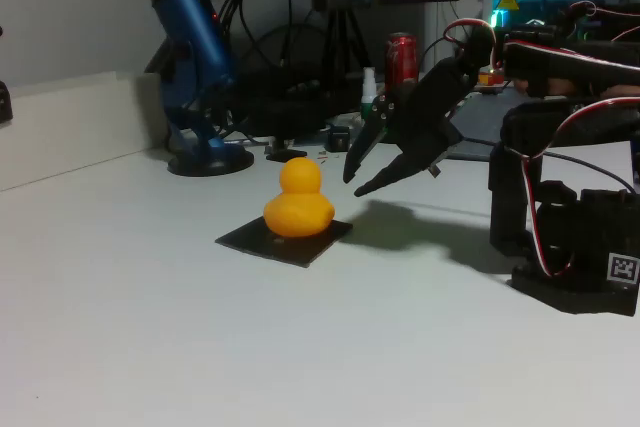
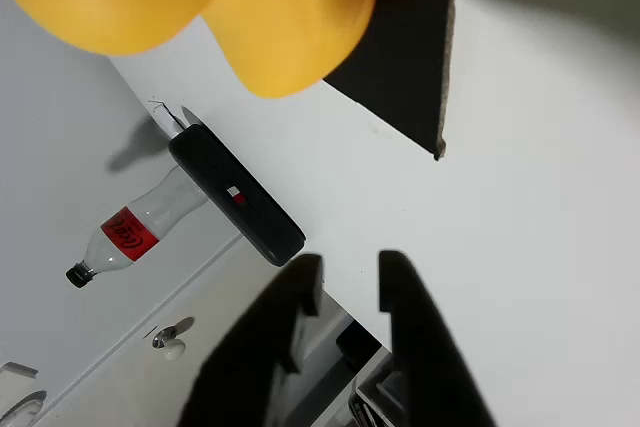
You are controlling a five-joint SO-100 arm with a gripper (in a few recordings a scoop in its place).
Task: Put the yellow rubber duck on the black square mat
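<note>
Nearest you in the fixed view is bare white tabletop (image 1: 150, 327); just beyond it lies the black square mat (image 1: 315, 244), flat, one corner toward the camera. The yellow rubber duck (image 1: 298, 202) sits upright on that mat, its body within the mat's edges as far as this angle shows. To me the placing looks done, so the step in hand is the retreat.

Your gripper (image 1: 352, 181) hangs just right of the duck, clear of it, its two fingers spread apart with nothing between them. In the wrist view the duck's body (image 2: 200, 7) bulges at the top, with the mat's edge (image 2: 420, 67) beside it.

To finish cleanly, keep the fingers apart and lift up and away to the right rather than sweeping low; the lower fingertip points toward the duck's flank, and a nudge could slide it off such a small mat. Rise first, then pull back toward the arm's base.

Farther off stand a blue microphone (image 1: 195, 57) and a red can (image 1: 402, 57), well clear of your path.
</note>
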